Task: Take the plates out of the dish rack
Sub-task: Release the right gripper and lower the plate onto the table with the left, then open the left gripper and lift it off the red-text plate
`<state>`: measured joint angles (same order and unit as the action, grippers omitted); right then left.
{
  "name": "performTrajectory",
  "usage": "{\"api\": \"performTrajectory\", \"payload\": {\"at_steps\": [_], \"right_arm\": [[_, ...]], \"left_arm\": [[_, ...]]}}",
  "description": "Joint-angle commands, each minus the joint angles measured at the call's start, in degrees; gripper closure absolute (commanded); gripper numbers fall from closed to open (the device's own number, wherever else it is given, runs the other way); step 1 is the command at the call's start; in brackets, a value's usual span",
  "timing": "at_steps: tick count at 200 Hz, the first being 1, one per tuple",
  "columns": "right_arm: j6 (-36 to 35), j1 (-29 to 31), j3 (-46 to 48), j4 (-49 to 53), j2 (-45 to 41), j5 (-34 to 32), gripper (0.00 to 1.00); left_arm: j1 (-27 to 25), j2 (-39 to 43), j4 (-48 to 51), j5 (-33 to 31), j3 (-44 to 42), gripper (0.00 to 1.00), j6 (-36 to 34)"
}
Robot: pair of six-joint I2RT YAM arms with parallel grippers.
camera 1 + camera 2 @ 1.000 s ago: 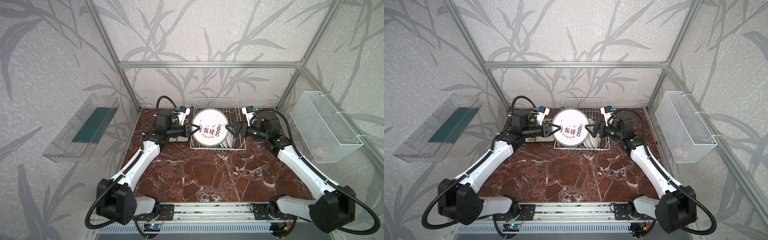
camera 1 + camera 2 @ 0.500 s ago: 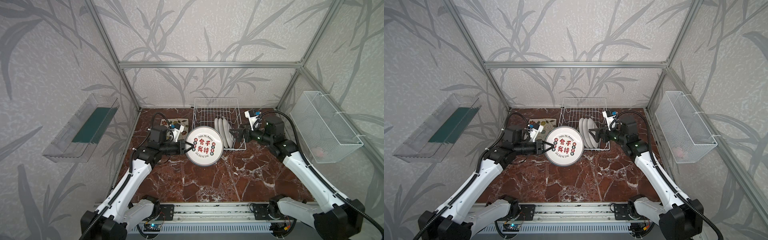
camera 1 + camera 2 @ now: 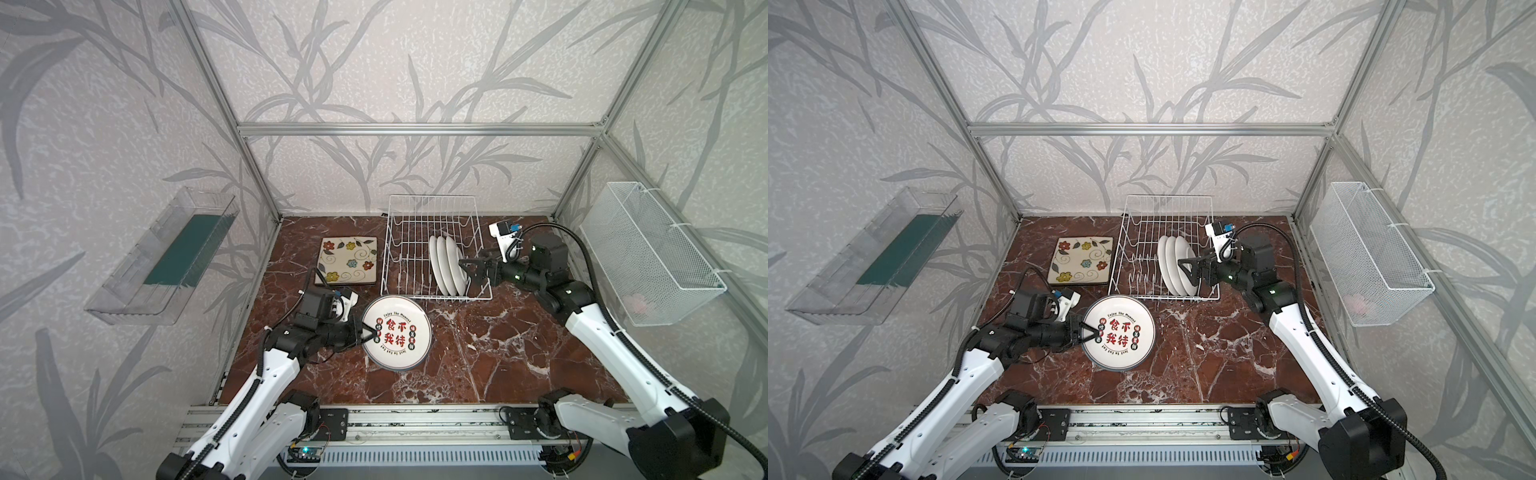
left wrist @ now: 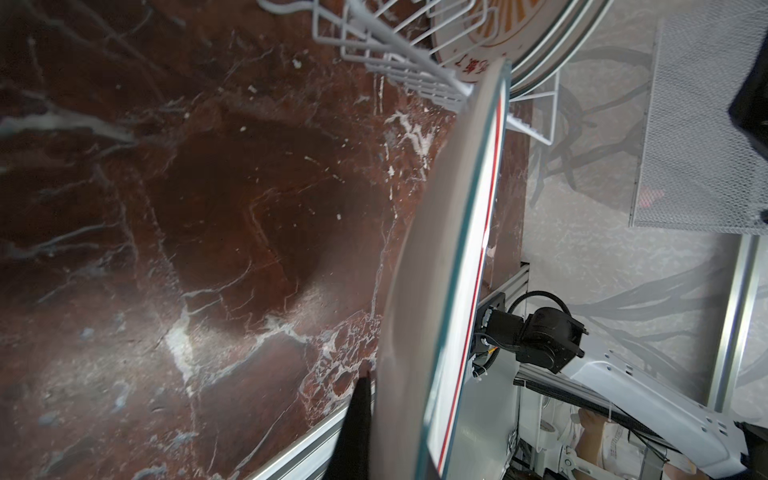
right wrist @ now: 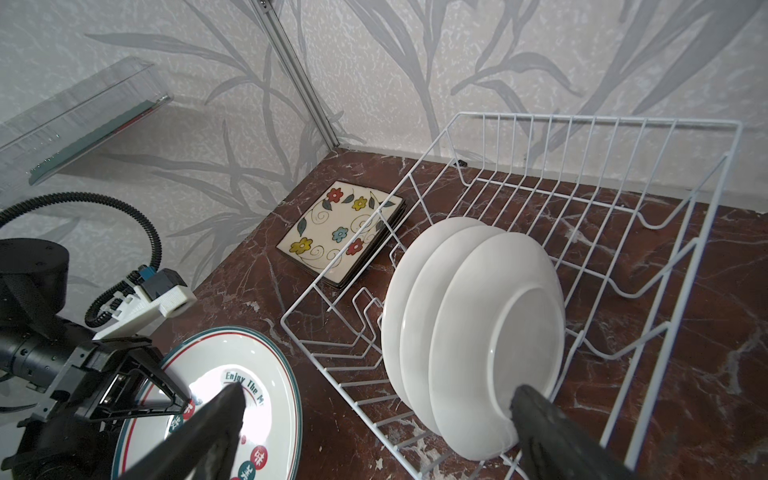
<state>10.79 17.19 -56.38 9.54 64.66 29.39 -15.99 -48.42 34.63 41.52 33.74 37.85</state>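
Observation:
A round white plate [image 3: 397, 332] [image 3: 1119, 332] with red characters and a green rim hangs just above the marble in front of the dish rack [image 3: 432, 208] [image 3: 1167, 198], its face turned upward. My left gripper [image 3: 370, 332] [image 3: 1090, 330] is shut on its left rim; one finger [image 4: 357, 419] shows beside the plate's edge [image 4: 436, 291]. Three round white plates [image 3: 446, 266] [image 5: 498, 332] stand upright in the rack's right part. My right gripper [image 3: 464, 274] [image 5: 378, 392] stands open at the rack's right side, one finger by the nearest plate's rim.
A stack of square flowered plates [image 3: 347, 259] [image 5: 340, 228] lies flat left of the rack. A clear tray [image 3: 166, 257] hangs on the left wall and a white mesh basket [image 3: 648, 249] on the right wall. An aluminium rail [image 3: 415, 419] runs along the front.
My left gripper carried the round plate out of the rack, forward and down to the front left. My right gripper stayed almost still at the rack's right side.

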Motion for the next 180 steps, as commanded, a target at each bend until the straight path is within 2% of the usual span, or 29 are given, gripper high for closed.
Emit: {"api": "performTrajectory", "payload": {"at_steps": [1,55,111,180], "right_arm": [[-0.10,0.12,0.56,0.10,-1.29,-0.64,0.01],[-0.33,0.12,1.97,-0.29,-2.70,-2.10,0.01],[0.09,0.12,2.86,-2.64,-3.02,-2.41,0.01],[-0.50,0.13,3.18,-3.03,-2.37,-1.79,0.01]], "left_arm": [[0.26,0.64,-5.02,0.44,-3.03,1.00,4.99],[0.17,-4.57,-19.95,4.67,-10.44,1.00,11.19],[0.17,-7.33,-28.13,2.78,-12.97,1.00,12.16],[-0.36,-16.54,-30.41,3.61,-11.27,1.00,9.31]]}}
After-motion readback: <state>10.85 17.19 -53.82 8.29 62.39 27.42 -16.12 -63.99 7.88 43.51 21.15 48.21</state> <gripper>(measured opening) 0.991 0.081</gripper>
